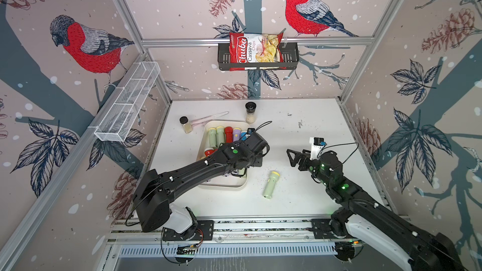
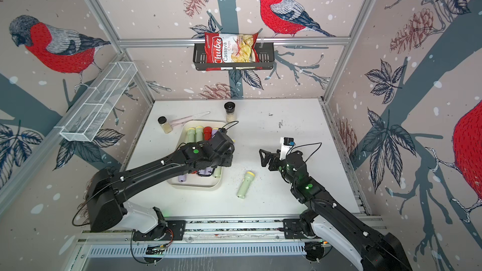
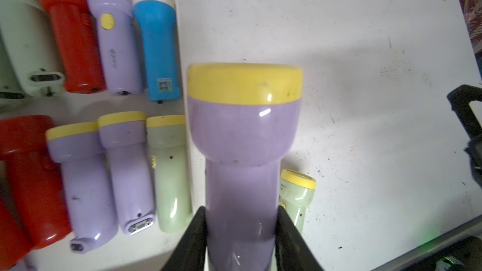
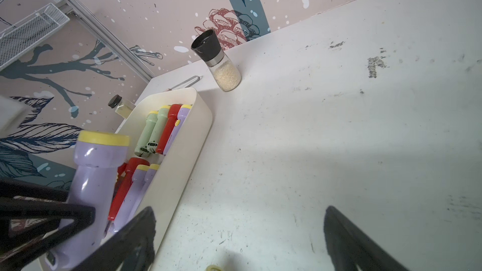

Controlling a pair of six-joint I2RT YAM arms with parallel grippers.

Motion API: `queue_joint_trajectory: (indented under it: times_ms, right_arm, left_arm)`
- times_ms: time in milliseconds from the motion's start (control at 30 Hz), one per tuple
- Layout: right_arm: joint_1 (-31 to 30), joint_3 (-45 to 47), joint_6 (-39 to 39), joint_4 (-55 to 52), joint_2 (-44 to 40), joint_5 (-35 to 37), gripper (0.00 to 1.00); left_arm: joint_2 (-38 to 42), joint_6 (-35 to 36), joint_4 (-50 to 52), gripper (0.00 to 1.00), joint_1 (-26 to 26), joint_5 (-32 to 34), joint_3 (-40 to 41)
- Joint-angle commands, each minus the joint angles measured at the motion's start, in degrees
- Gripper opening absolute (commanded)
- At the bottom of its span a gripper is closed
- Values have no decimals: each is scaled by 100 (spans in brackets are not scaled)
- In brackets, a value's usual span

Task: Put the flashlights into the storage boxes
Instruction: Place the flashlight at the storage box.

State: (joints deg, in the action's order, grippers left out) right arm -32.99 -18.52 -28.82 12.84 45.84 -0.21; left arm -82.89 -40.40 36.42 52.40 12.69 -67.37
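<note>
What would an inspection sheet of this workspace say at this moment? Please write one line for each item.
Surface: white table, scuffed, with dark specks.
Job's things: cream tray holds two rows of flashlights; lilac flashlight held near its edge; pale green flashlight lies on the table outside it.
Clutter: two black-capped jars and a pale long utensil behind the tray.
Grippers: left gripper shut on the lilac flashlight; right gripper open, holding nothing.
Cables: thin black loops at both wrists; no snag seen.
Surroundings: chips bag in black wall basket; white wire basket on the side wall.
</note>
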Motion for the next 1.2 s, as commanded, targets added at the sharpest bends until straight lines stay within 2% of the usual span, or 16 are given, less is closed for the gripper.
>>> queue_joint_trajectory:
  times_ms: [0,300,467,833,1167]
  right_arm:
    - [-5,-88,17,351,142,-305,100]
    - [-109,-212,113,686,424,-638,100]
    - [-215,-313,182,711,568,-675,100]
    - [-309,-409,235,683,742,-674,100]
    - [-324,-446,289,630,758,-629,99]
  left_arm:
    - [257,170,311,16,-274,337,123]
    - [1164,600,-134,17,-1406,-133,989]
    - [1203,861,-372,19,-2057,-561,1386]
    - [486,1373,-897,21,-2625,-829,1439]
    - [-719,1574,-1178,22,-3206,-1098,549]
